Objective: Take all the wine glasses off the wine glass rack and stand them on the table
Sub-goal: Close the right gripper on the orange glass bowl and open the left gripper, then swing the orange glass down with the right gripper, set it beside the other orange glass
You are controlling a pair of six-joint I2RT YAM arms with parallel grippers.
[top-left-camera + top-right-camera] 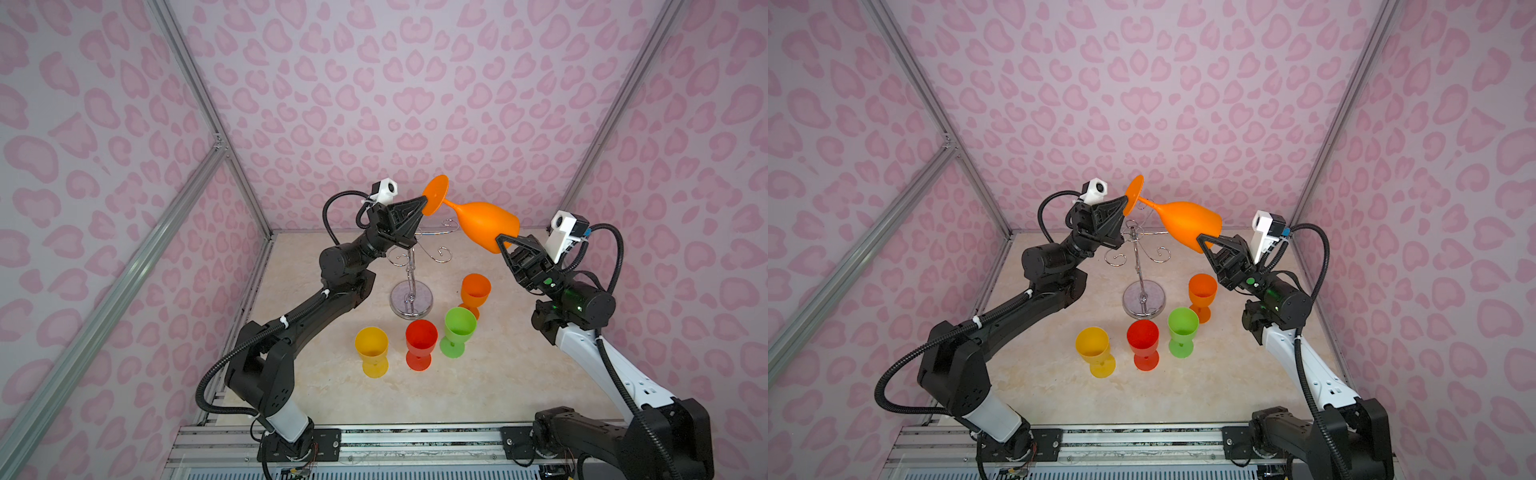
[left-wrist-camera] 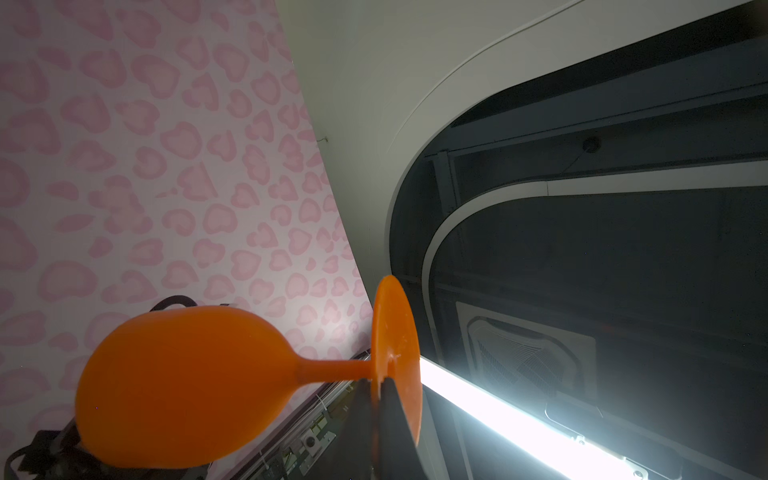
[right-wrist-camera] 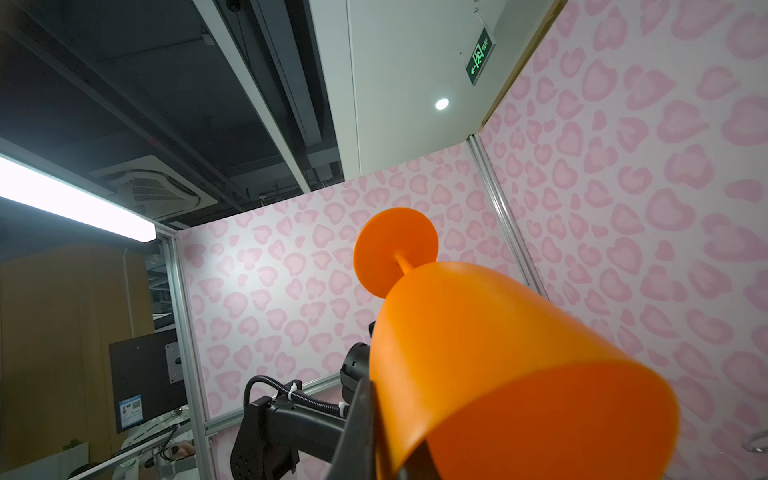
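Pink heart-print walls back the orange wine glass (image 1: 486,222), tilted in mid-air above the wine glass rack (image 1: 419,297) and clear of its arms: lifting off looks done, setting it on the worktop (image 1: 478,386) remains. The left tool (image 1: 424,204) is clamped on its foot, the right tool (image 1: 500,240) on its bowl rim.

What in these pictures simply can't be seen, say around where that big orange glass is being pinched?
- The right jaws' grip on the rim: in the right wrist view, mostly cut off by the bottom edge and covered by the wine glass bowl.
- The wine glass rack: in both top views, some curled arms are partly covered by the left jaws.
- The orange goblet: in a top view, its foot sits partly behind the green goblet.
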